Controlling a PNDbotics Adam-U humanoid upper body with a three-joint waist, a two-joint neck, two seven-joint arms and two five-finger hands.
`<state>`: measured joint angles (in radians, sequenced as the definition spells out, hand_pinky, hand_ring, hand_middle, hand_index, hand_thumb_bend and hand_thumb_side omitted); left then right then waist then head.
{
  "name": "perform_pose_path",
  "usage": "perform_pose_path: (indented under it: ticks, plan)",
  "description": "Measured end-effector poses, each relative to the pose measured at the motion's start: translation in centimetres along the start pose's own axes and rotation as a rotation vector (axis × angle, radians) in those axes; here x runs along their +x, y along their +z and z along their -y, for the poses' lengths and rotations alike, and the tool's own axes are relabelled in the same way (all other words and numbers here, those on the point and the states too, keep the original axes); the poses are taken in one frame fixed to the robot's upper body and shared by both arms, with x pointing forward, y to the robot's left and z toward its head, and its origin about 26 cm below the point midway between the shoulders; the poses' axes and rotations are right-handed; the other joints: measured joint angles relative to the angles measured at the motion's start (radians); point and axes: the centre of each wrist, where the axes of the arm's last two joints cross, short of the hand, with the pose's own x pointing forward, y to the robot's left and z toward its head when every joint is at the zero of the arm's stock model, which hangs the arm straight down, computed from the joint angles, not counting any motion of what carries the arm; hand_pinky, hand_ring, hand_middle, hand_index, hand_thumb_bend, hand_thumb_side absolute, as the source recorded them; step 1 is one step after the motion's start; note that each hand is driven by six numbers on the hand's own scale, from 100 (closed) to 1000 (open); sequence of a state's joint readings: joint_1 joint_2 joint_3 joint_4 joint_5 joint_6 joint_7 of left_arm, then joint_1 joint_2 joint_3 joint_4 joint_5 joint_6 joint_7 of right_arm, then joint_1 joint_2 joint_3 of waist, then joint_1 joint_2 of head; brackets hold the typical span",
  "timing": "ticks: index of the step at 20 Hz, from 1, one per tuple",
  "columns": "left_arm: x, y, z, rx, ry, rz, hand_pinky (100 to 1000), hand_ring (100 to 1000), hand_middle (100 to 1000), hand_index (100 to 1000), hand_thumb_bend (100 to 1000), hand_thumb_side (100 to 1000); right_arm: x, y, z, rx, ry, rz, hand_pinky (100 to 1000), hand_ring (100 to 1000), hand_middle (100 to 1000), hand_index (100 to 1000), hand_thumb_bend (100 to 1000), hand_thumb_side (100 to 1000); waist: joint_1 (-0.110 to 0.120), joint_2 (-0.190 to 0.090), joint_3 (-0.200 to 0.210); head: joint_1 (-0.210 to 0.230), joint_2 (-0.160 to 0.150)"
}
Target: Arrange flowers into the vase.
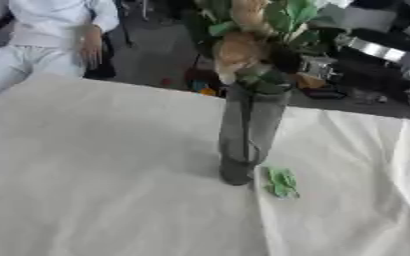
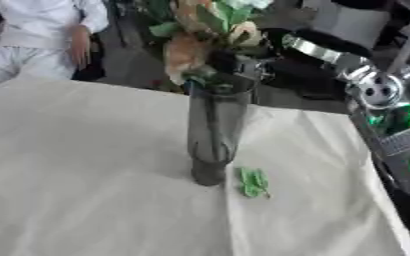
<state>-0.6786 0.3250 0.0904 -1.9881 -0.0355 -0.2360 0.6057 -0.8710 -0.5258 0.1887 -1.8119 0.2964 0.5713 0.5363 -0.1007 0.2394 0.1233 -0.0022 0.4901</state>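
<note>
Where cloth lies, vase (image 2: 214, 135) upright, flowers (image 2: 200, 35) inside, right hand (image 2: 248, 64) at rim

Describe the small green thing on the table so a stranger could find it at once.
Start at the white tablecloth and find the tall grey vase holding peach flowers. Just to the right of its base lies a loose green leaf sprig, flat on the cloth, the only green thing outside the vase.
</note>
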Motion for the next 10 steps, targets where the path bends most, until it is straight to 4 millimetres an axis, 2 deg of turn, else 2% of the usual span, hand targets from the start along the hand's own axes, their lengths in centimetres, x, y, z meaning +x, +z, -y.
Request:
perform_pose_path:
  ticks: [10]
  plan:
    - [0.0,-0.01,0.01,0.0,0.0,0.0,891,904,863,967,100,1000,-0.47,0.61,0.4,-0.008,-0.008,-0.006,921,973,888,1000,777,809,0.004,0.0,-0.006,0.0,-0.013]
